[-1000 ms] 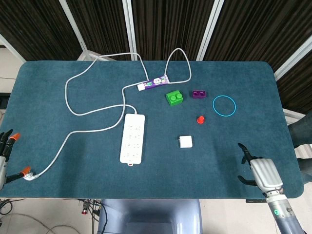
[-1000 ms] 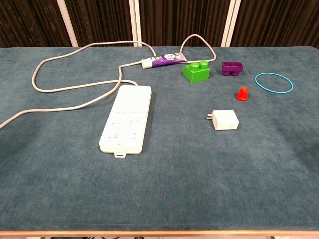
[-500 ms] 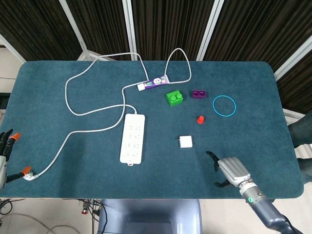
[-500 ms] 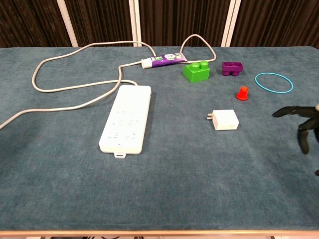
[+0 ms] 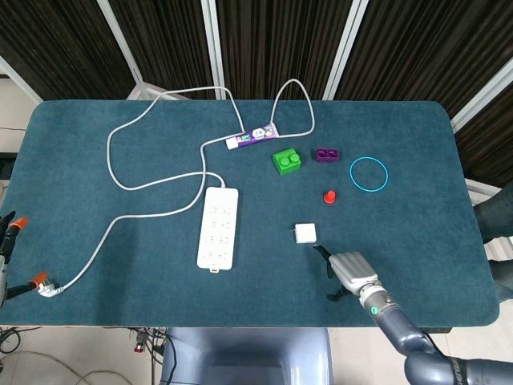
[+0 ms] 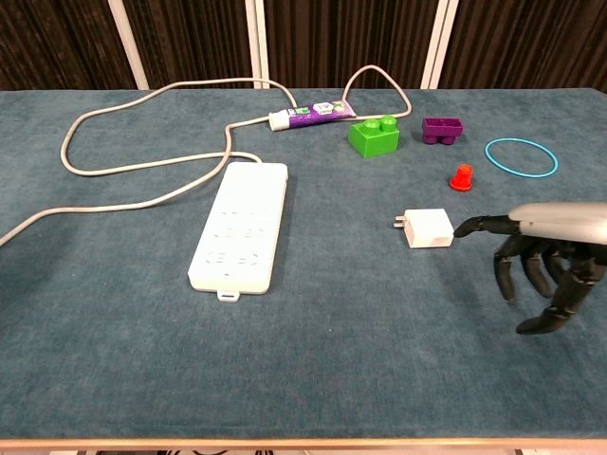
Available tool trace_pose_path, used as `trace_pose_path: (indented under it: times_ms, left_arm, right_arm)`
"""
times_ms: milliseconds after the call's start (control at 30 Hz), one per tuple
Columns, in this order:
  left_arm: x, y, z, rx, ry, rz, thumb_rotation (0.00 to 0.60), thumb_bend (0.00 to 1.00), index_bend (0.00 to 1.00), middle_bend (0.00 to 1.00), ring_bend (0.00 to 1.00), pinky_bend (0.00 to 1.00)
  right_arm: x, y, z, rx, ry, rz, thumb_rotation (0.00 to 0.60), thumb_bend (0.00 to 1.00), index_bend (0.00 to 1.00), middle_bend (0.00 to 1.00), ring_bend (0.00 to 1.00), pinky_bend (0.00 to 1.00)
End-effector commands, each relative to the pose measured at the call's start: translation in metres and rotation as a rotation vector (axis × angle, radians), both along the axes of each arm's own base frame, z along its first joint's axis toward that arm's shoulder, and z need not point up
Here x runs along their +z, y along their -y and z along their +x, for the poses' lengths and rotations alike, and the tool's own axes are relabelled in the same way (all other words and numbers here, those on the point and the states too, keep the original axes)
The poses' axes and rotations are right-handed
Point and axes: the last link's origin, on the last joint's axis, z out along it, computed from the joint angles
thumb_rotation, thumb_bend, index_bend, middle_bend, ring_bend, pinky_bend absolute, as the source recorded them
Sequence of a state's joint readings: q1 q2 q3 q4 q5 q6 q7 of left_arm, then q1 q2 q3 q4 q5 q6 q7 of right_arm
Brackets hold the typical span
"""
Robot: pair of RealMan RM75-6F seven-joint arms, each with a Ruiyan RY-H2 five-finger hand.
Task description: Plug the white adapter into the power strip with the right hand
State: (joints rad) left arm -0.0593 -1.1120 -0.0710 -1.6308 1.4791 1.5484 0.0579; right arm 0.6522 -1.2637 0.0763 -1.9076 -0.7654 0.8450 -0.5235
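Note:
The white adapter [image 5: 304, 233] [image 6: 428, 228] lies flat on the blue table, its prongs pointing left toward the white power strip [image 5: 218, 227] [image 6: 240, 236]. My right hand [image 5: 345, 271] [image 6: 545, 251] hovers just right of the adapter, fingers spread and curved down, holding nothing. One fingertip [image 6: 462, 229] reaches close to the adapter's right edge; I cannot tell whether it touches. The strip's white cable [image 5: 152, 186] loops across the table's left side. My left hand [image 5: 6, 239] shows only at the far left edge of the head view, off the table.
A green brick [image 5: 286, 161], a purple brick [image 5: 326, 154], a small red peg [image 5: 329, 196], a blue ring [image 5: 369, 173] and a purple-and-white tube [image 5: 251, 137] lie behind the adapter. The cable's plug end [image 5: 46, 287] rests at the front left.
My right hand has moved left from the table's front right corner to just beside the adapter. Nothing on the table has shifted.

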Motion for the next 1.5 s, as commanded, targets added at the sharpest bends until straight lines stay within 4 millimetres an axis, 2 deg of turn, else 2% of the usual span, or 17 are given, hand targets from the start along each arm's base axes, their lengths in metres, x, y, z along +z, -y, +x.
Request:
trace_pose_path:
  times_ms: [33,433,1000,1500]
  left_arm:
    - [0.0,0.0,0.0,0.002,-0.001,0.001,0.6,0.1,0.13,0.0,0.0,0.0]
    - [-0.002,-0.001,0.0,0.007,-0.003,-0.002,0.6,0.1,0.13,0.0,0.0,0.0]
    - [-0.001,-0.001,0.0,0.014,-0.003,0.001,0.6,0.1,0.13,0.0,0.0,0.0]
    - [-0.001,-0.001,0.0,0.014,-0.001,0.003,0.6,0.1,0.12,0.0,0.0,0.0]
  right_arm:
    - [-0.01,0.005,0.008,0.001,-0.017,-0.008,0.6,0.26,0.04,0.49,0.59,0.61]
    - [-0.021,0.014,0.016,-0.023,-0.017,-0.043,0.6,0.26,0.03,0.49,0.59,0.61]
    - [-0.027,0.024,0.015,-0.039,-0.036,-0.065,0.6,0.26,0.03,0.49,0.59,0.61]
    - [-0.031,0.022,0.014,-0.041,-0.047,-0.047,0.6,0.26,0.03,0.49,0.59,0.61]
